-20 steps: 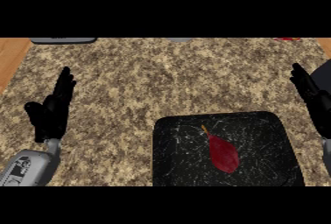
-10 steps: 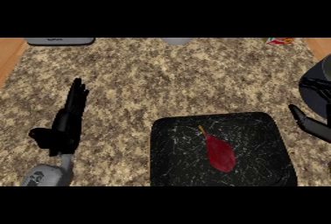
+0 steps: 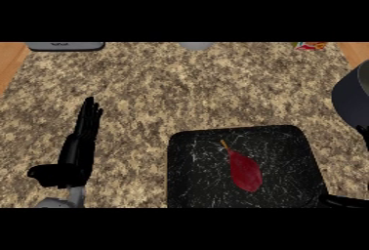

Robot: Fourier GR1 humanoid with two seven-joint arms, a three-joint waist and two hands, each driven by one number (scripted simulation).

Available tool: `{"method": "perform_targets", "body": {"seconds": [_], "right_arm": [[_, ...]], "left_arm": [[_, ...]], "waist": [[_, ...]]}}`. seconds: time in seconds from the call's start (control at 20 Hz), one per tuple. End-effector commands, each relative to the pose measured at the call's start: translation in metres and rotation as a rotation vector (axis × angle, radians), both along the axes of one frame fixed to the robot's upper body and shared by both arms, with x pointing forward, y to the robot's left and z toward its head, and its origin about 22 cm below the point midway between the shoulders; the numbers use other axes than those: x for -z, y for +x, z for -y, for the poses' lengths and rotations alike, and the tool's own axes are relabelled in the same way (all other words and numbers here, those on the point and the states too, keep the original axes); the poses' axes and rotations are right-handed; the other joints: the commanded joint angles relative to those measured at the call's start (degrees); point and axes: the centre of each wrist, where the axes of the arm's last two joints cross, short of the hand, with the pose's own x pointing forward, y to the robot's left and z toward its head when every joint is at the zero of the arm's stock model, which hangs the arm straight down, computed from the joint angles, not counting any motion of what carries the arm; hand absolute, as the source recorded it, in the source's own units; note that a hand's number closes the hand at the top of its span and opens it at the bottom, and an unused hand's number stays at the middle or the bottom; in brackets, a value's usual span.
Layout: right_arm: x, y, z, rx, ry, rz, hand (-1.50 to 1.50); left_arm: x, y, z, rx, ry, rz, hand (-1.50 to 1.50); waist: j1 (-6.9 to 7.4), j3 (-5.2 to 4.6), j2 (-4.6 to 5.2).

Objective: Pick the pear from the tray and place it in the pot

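A dark red pear (image 3: 245, 171) with a thin stem lies on the black speckled tray (image 3: 194, 161) at the lower middle of the counter. The dark pot (image 3: 353, 97) shows only partly, cut off by the right edge. My left hand (image 3: 78, 149) rests open on the counter left of the tray, fingers straight and pointing away, well apart from the pear. Only a black sliver of my right hand (image 3: 346, 201) shows at the lower right, just past the tray's near right corner. The rest of it is out of view.
A grey appliance (image 3: 65, 46) sits at the far left edge, a grey round object (image 3: 194, 45) at the far middle, and a red and yellow packet (image 3: 311, 46) at the far right. Wooden strips border the granite counter on both sides.
The pot has come further into view at the right edge. My right hand has sunk to the lower right corner. The left hand now sits closer to the tray.
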Motion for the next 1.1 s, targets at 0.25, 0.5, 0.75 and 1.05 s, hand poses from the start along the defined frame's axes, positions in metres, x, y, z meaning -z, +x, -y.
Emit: {"method": "perform_targets", "body": {"seconds": [0.25,0.5,0.75,1.05], "right_arm": [[-0.045,-0.014,0.009,-0.092,-0.537,-0.219,-1.5],[-0.078,-0.017,-0.023,-0.152,-0.752,-0.384,-1.5],[-0.068,-0.015,-0.076,-0.157,-0.773,-0.429,-1.5],[-0.052,-0.015,-0.101,-0.184,-0.824,-0.513,-1.5]], "left_arm": [[-0.001,0.0,-0.003,0.01,-0.003,-0.001,0.0],[-0.001,-0.001,0.01,0.011,0.0,0.007,0.0],[0.007,-0.008,0.0,0.001,0.002,0.015,0.0],[0.003,0.001,-0.01,0.018,0.0,0.0,0.0]], "waist": [[0.79,-0.17,0.21],[0.59,-0.22,0.1],[0.76,-0.08,0.12],[0.44,-0.06,0.13]]}}
